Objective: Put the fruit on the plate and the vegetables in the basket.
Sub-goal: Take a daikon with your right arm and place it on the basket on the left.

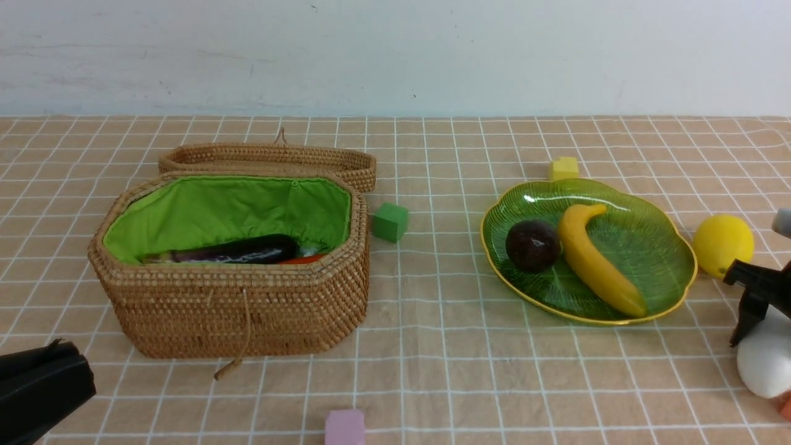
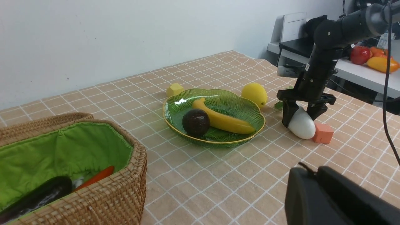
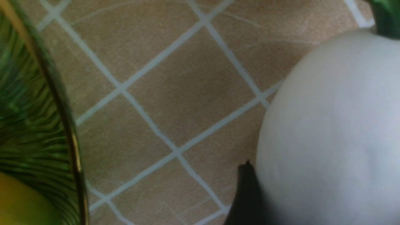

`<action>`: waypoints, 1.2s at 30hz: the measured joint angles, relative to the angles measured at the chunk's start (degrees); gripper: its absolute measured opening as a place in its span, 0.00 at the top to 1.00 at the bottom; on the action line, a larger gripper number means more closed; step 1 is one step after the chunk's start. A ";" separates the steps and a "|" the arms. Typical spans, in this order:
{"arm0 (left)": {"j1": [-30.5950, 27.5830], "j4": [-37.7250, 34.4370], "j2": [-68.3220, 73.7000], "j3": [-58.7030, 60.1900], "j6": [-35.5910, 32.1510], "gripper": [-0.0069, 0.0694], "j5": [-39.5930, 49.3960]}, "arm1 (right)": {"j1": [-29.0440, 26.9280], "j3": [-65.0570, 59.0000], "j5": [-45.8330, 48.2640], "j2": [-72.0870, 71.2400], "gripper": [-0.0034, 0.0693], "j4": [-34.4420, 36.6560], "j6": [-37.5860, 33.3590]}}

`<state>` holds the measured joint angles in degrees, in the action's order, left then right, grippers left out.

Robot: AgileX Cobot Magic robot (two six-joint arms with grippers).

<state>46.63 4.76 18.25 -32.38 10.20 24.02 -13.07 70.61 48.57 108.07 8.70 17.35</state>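
- Left hand (image 1: pixel 38 388): parked high over the counter's near left corner. Judged pressed together and empty, out of the way of the basket.
- Basket (image 1: pixel 235 309): on the left half of the counter, lid thrown back so the green lining is open to drops. Aubergine (image 1: pixel 235 250) and carrot (image 1: pixel 301 259) lie inside. The gourd cannot be made out.
- Green cube (image 1: pixel 389 221) sits just beside the basket's right end and a pink cube (image 1: pixel 345 426) at the near edge. Neither blocks the lane between basket and plate.
- Plate (image 1: pixel 655 247): right of centre, holding the maroon fruit (image 1: pixel 532 245) touching the banana (image 1: pixel 596 262). A yellow cube (image 1: pixel 563 168) sits at its far rim.
- Lemon (image 1: pixel 722 244): on the cloth just off the plate's right rim, not yet plated.
- Right hand (image 2: pixel 299 120): near the right edge, pointing down with its fingers astride the radish (image 2: pixel 302 128), which lies on the counter. One finger meets its side, but a firm pinch I cannot tell.
- Orange cube (image 2: pixel 322 133): touching or just beside the radish. It could get nudged.
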 joint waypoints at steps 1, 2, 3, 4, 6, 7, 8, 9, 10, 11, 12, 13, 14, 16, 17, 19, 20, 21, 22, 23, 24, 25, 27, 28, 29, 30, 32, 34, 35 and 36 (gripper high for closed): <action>0.00 0.00 0.00 0.00 0.00 0.86 0.00 | 0.00 0.10 0.00 -0.06 0.29 0.10 -0.25; 0.00 0.00 0.00 0.00 0.00 0.86 0.00 | 0.00 0.69 0.79 -0.29 0.29 0.35 -1.92; 0.00 0.00 0.00 0.00 0.00 0.86 0.00 | 0.00 1.27 1.40 -0.74 0.29 0.41 -2.72; 0.00 0.00 0.00 0.00 0.00 0.86 0.05 | 0.00 1.95 2.54 -1.48 0.29 0.45 -3.55; 0.00 0.00 0.00 0.00 0.00 0.86 0.61 | 0.17 3.65 5.80 -4.12 0.29 0.73 -4.38; 0.00 0.00 0.00 0.00 0.00 0.86 0.99 | 0.63 4.44 7.00 -5.99 0.29 0.84 -4.63; 0.00 0.00 0.00 0.00 0.00 0.86 1.27 | 1.47 5.55 8.61 -8.04 0.29 1.02 -5.02; 0.00 0.00 0.00 0.00 0.00 0.86 1.34 | 1.96 6.06 9.26 -8.47 0.29 1.15 -5.19; 0.00 0.55 0.00 0.00 0.05 0.86 1.93 | 4.46 8.19 11.25 -11.40 0.29 1.80 -6.24; 0.00 1.00 0.00 0.00 0.06 0.86 2.50 | 6.92 10.16 12.05 -13.16 0.29 2.73 -7.31; 0.00 1.65 0.00 0.00 0.06 0.86 3.19 | 9.30 11.99 12.72 -14.52 0.29 3.76 -9.31; 0.00 2.41 0.00 0.00 0.06 0.86 3.92 | 12.69 14.63 12.97 -15.33 0.29 5.42 -11.94; 0.00 3.30 0.00 0.00 0.27 0.86 4.59 | 16.47 17.55 12.79 -15.59 0.29 7.45 -15.19; 0.00 4.98 0.00 0.00 1.07 0.86 5.65 | 23.82 23.10 11.40 -14.95 0.29 12.09 -22.01; 0.00 6.28 0.00 0.00 2.90 0.86 6.42 | 28.00 26.27 10.12 -13.99 0.29 14.40 -25.95; 0.00 8.40 0.00 0.00 5.73 0.86 7.20 | 35.81 32.73 6.82 -10.76 0.29 18.59 -33.52; 0.00 10.41 0.00 0.00 7.68 0.86 7.65 | 39.25 35.97 5.00 -9.06 0.29 19.84 -37.11; 0.00 12.49 0.00 0.00 10.22 0.86 8.28 | 42.91 39.12 3.23 -6.18 0.29 21.29 -40.66; 0.00 14.78 0.00 0.00 12.01 0.86 8.69 | 45.03 42.14 1.53 -4.06 0.29 21.99 -44.11; 0.00 16.25 0.00 0.00 13.91 0.86 9.08 | 46.96 44.41 0.13 -1.88 0.29 22.49 -46.71; 0.00 19.10 0.00 0.00 16.46 0.86 9.54 | 48.65 46.56 -1.23 0.97 0.29 22.85 -49.08; 0.00 21.64 0.00 0.00 20.29 0.86 10.36 | 51.44 49.90 -3.37 4.97 0.29 23.16 -53.01; 0.00 24.12 0.00 0.00 24.05 0.86 11.13 | 53.24 53.00 -5.01 9.41 0.29 23.15 -55.55; 0.00 25.83 0.00 0.00 27.27 0.86 11.69 | 54.37 54.72 -6.51 12.44 0.29 23.21 -57.14; 0.00 26.01 0.00 0.00 27.67 0.86 11.70 | 54.53 54.95 -6.71 12.44 0.29 23.21 -57.36; 0.00 26.77 0.00 0.00 29.04 0.86 11.82 | 55.19 55.93 -7.65 14.75 0.29 23.21 -58.08; 0.00 27.55 0.00 0.00 31.62 0.86 11.87 | 56.04 56.98 -10.50 19.90 0.29 22.49 -59.02; 0.00 27.55 0.00 0.00 31.90 0.86 11.87 | 56.04 57.09 -11.03 21.17 0.28 21.92 -59.02; 0.00 27.55 0.00 0.00 32.09 0.86 11.94 | 56.04 57.09 -11.31 21.82 0.25 21.17 -58.89; 0.00 27.55 0.00 0.00 32.15 0.85 12.09 | 55.97 57.09 -11.31 22.24 0.20 20.18 -58.53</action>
<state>46.63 32.31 18.25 -32.38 42.35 36.11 42.90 127.70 37.26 130.31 28.88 -41.18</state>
